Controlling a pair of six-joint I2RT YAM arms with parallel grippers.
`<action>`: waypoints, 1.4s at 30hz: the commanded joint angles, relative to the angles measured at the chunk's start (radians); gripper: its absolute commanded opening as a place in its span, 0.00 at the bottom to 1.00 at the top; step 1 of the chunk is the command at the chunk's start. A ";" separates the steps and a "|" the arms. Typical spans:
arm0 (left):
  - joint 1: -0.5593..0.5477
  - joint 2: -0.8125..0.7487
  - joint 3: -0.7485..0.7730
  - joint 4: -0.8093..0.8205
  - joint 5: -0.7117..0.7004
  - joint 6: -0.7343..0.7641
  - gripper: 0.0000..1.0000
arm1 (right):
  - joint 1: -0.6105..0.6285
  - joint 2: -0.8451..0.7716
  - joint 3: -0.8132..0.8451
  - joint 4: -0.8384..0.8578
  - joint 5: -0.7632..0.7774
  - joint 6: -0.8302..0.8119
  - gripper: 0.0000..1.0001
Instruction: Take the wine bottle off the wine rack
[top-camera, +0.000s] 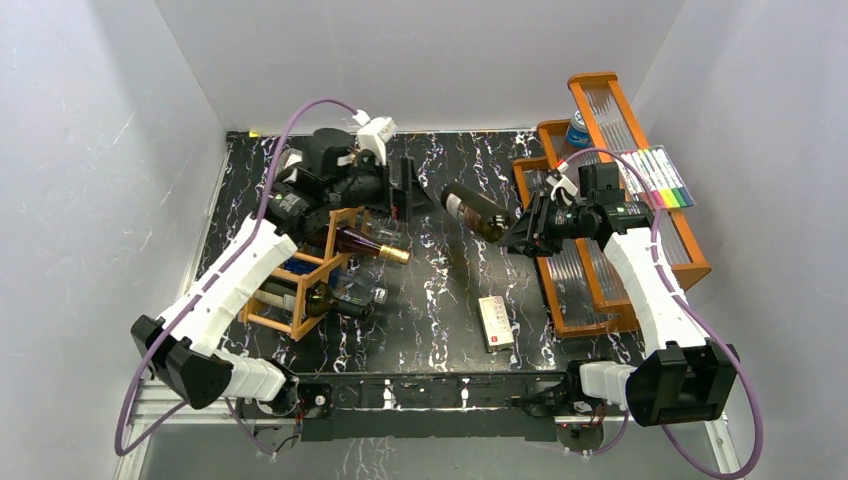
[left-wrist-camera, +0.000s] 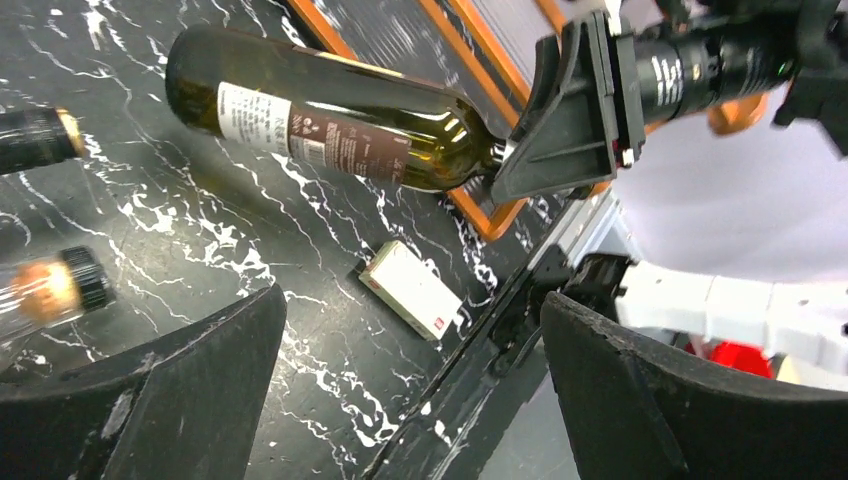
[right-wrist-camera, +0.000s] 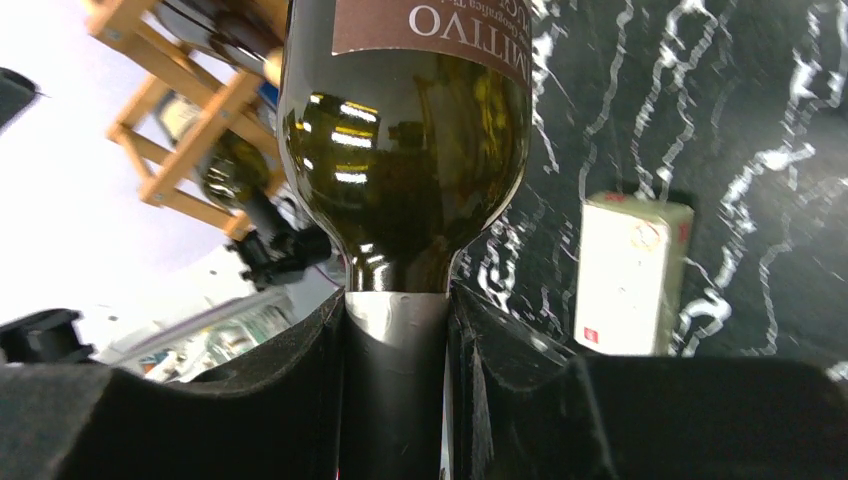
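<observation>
The right claw is clamped on the neck of the wine bottle, held nearly level over the surface, well apart from the wine rack. I'd judge it best lowered slowly, base end first. Mind the white box nearby, the tiered tray beside, and the left claw, gaping empty near the rack.

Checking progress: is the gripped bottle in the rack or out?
Out. The right gripper is shut on the neck of the bottle, holding it over the table, well apart from the rack.
</observation>
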 joint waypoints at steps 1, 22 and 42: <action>-0.128 0.010 -0.011 0.037 -0.085 0.190 0.98 | -0.002 -0.011 0.112 -0.165 0.029 -0.177 0.00; -0.523 0.088 -0.393 0.551 -0.210 1.170 0.98 | 0.132 0.049 0.121 -0.323 0.057 -0.284 0.00; -0.527 0.219 -0.416 0.736 -0.304 1.110 0.94 | 0.196 0.034 0.127 -0.304 0.006 -0.272 0.00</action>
